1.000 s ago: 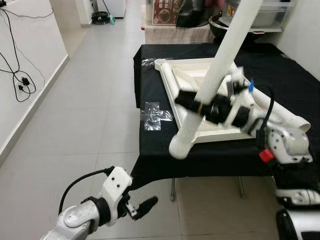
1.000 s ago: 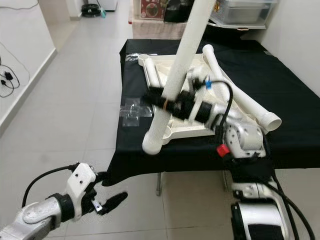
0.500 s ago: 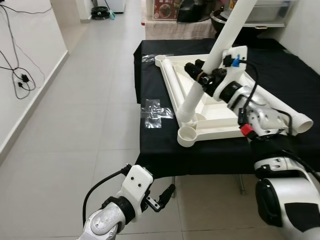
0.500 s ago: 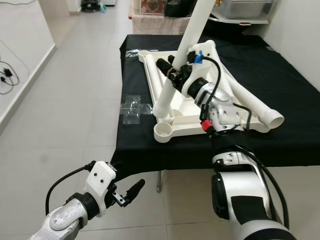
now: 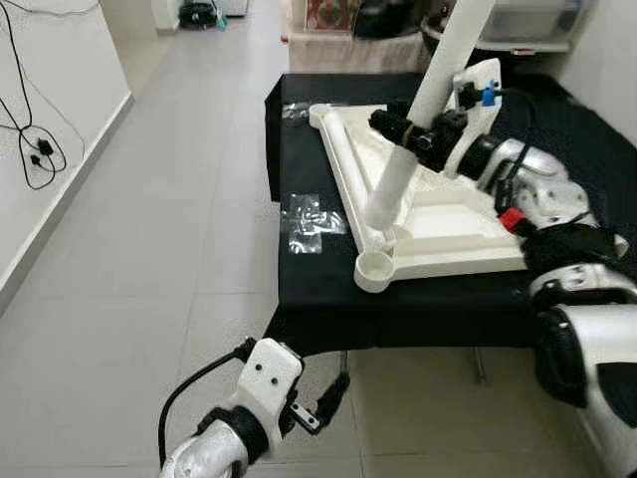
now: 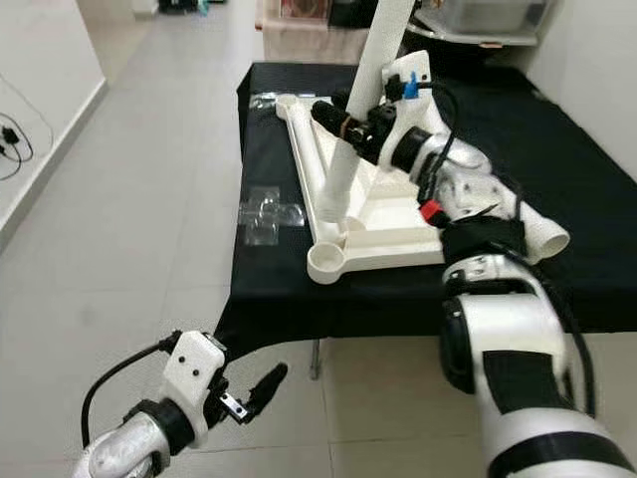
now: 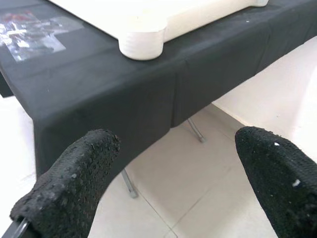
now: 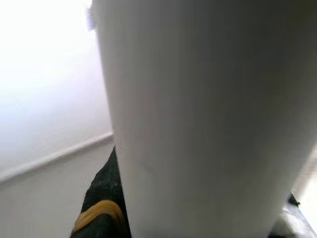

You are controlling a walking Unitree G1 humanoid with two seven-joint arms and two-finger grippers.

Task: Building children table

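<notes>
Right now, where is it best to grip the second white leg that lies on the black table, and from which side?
Probably mid-shaft of the lying leg, from above, fingers across its width: it is a round tube resting flat beside the tabletop, with its open end short of the table's edge.

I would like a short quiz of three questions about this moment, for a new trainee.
1. True or false: the right gripper holds the white leg tube.
2. The tube's lower end is nearest to: A) the tabletop's front corner socket; B) the clear tape patch; C) the floor.
3. Where is the left gripper?

Key: 1 true. 2 A. 3 Low, open, before the black cloth's front edge.
</notes>
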